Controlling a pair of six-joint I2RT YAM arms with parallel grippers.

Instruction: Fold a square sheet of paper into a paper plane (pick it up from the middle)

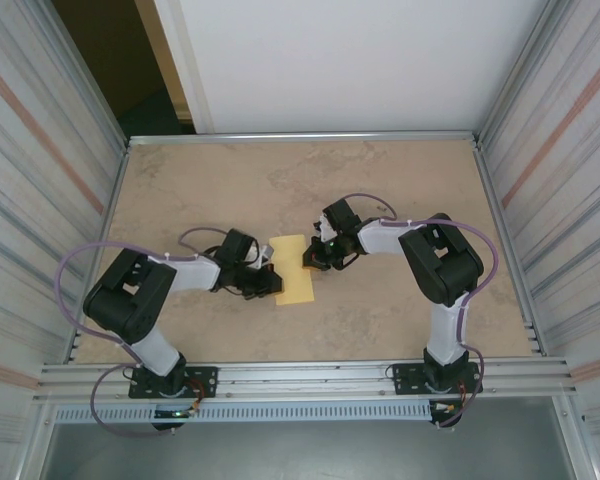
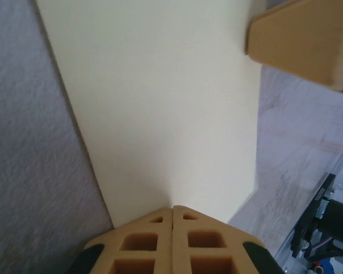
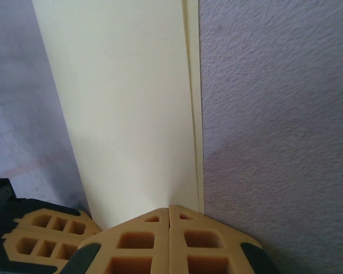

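Observation:
The square sheet of paper (image 1: 291, 270) lies flat on the table, pale yellow and folded over into an upright rectangle. A second layer's edge (image 3: 194, 85) shows along its right side. The paper plane is out of view. My left gripper (image 1: 268, 281) is shut, with its tips resting on the sheet's lower left edge (image 2: 172, 208). My right gripper (image 1: 310, 258) is also shut, and its tips sit on the right edge of the sheet (image 3: 170, 208). A right finger (image 2: 300, 40) shows across the paper (image 2: 160, 103). The left fingers (image 3: 40, 240) show beside the right jaws.
The beige marbled tabletop (image 1: 380, 190) extends on all sides of the paper. Corrugated metal walls (image 1: 40, 170) close the left and right. A metal rail (image 1: 310, 378) with both arm bases runs along the near edge.

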